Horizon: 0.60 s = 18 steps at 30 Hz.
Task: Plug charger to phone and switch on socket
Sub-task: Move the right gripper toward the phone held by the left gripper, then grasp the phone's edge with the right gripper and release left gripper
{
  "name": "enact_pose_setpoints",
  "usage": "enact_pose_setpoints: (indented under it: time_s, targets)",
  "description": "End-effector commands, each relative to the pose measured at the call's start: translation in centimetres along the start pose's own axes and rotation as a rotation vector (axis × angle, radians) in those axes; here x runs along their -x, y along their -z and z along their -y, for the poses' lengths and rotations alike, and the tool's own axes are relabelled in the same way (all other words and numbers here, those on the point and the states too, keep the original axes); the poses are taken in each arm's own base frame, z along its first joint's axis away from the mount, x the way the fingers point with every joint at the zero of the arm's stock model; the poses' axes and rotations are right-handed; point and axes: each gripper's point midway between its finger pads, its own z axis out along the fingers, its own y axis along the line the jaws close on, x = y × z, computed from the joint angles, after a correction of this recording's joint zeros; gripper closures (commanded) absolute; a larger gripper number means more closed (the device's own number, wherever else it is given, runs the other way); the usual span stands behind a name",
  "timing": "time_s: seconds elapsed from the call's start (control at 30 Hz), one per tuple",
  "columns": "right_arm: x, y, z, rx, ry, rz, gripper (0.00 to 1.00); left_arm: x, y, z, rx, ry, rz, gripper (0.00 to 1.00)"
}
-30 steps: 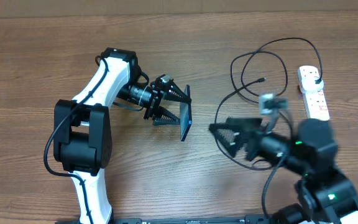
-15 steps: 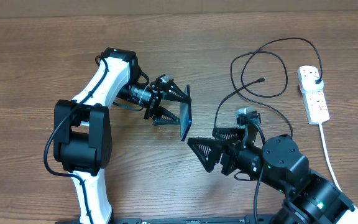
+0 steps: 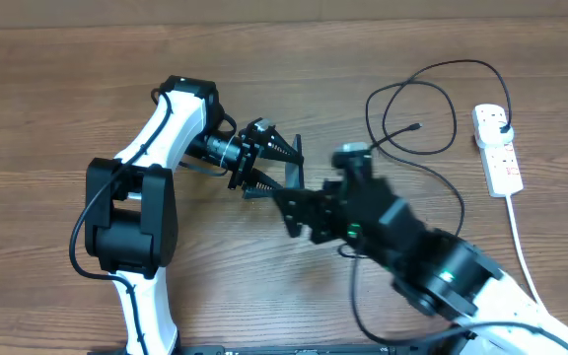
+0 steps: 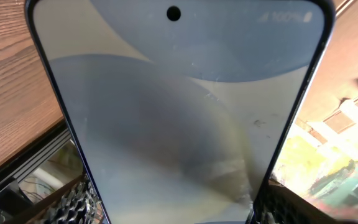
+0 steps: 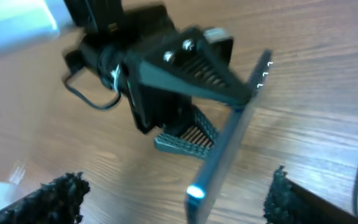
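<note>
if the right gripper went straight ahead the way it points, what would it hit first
Probably the phone, held on edge in the left gripper: it lies dead ahead of the right gripper, between its open fingers.

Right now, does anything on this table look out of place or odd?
The phone is not lying flat: the left claw holds it up on edge. The charger tip lies loose on the table, plugged into nothing.
</note>
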Motion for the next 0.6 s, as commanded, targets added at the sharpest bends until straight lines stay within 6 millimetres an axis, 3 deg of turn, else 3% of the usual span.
enact_pose_setpoints:
  time_s: [0.0,0.27,0.57]
  targets:
    - [1.5,-0.2,-0.4,-0.188,0.057,0.084,0.00,0.0,0.1,1.3,-0.040,-0.041,0.006,0.55]
    - [0.3,1.1,0.8,-0.365,-0.050,0.200,0.00,0.0,0.1,1.3,-0.040,-0.042,0.006,0.55]
    - [-1.5,-1.7,1.3,-0.421,-0.017,0.158,0.00,0.1,0.1,1.3,-0.040,-0.043,0.006,0.55]
